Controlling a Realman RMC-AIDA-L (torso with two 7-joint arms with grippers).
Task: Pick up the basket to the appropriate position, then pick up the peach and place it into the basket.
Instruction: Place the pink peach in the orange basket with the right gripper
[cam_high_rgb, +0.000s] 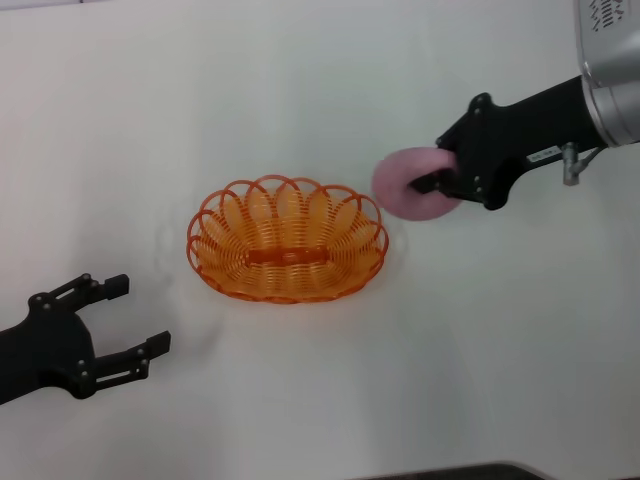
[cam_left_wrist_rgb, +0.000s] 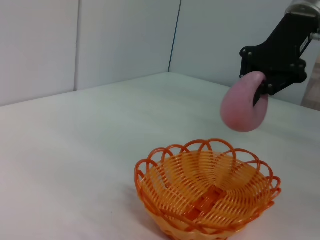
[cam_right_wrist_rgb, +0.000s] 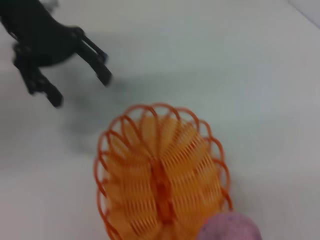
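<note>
The orange wire basket (cam_high_rgb: 286, 240) stands empty in the middle of the white table; it also shows as the basket (cam_left_wrist_rgb: 206, 195) and the basket (cam_right_wrist_rgb: 161, 177). My right gripper (cam_high_rgb: 432, 182) is shut on the pink peach (cam_high_rgb: 405, 187), held in the air just right of the basket's right rim. From the left wrist the peach (cam_left_wrist_rgb: 242, 106) hangs above and behind the basket. A slice of the peach (cam_right_wrist_rgb: 229, 227) shows in the right wrist view. My left gripper (cam_high_rgb: 135, 318) is open, low at the front left, apart from the basket; it also shows as the left gripper (cam_right_wrist_rgb: 75, 72).
The white table (cam_high_rgb: 320, 90) spreads all around the basket. Light wall panels (cam_left_wrist_rgb: 100, 40) rise behind the table's far edge in the left wrist view. A dark strip (cam_high_rgb: 450, 472) marks the table's front edge.
</note>
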